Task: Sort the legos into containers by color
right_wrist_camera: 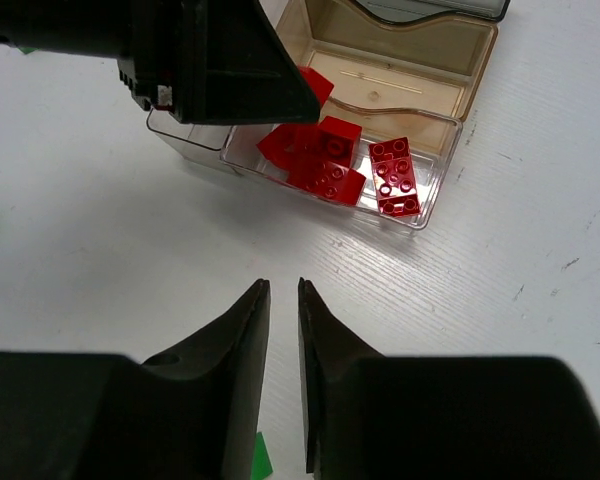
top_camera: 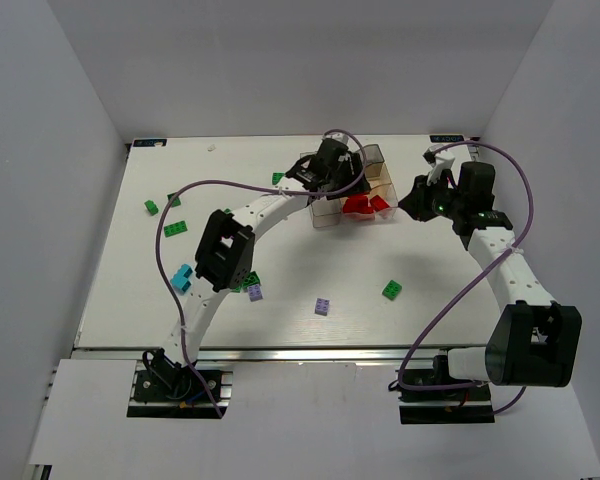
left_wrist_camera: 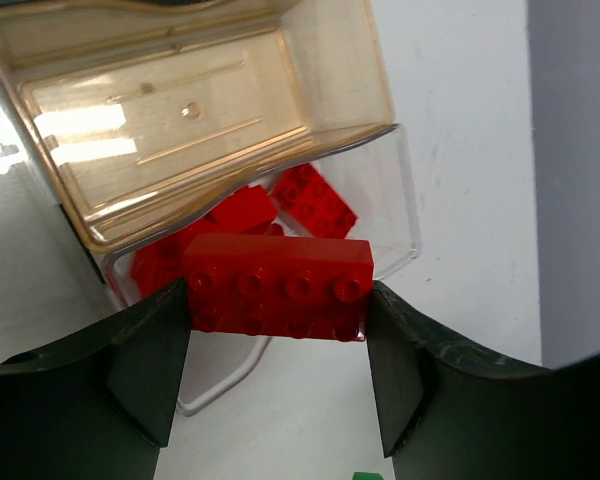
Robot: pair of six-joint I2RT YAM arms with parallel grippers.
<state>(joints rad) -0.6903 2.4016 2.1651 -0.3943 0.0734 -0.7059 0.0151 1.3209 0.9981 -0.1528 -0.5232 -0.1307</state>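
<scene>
My left gripper (top_camera: 337, 180) (left_wrist_camera: 278, 335) is shut on a red two-by-four lego (left_wrist_camera: 278, 285), held just above the near edge of the clear containers (top_camera: 377, 160) (left_wrist_camera: 180, 110). Several red legos (top_camera: 366, 204) (left_wrist_camera: 315, 200) (right_wrist_camera: 332, 165) lie in the clear compartment (right_wrist_camera: 442, 170) below it. The tan compartment beside it shows nothing inside. My right gripper (top_camera: 413, 202) (right_wrist_camera: 283, 290) hovers over bare table right of the containers, jaws almost together, nothing between them. The left gripper's dark body (right_wrist_camera: 210, 60) covers part of the red compartment in the right wrist view.
Loose legos lie on the white table: green ones (top_camera: 151, 207) (top_camera: 176, 228) (top_camera: 278, 178) (top_camera: 392, 290) (top_camera: 244, 284), teal ones (top_camera: 183, 277), lilac ones (top_camera: 322, 306) (top_camera: 254, 292). A green piece (right_wrist_camera: 262, 455) lies under my right gripper. Grey walls enclose the table.
</scene>
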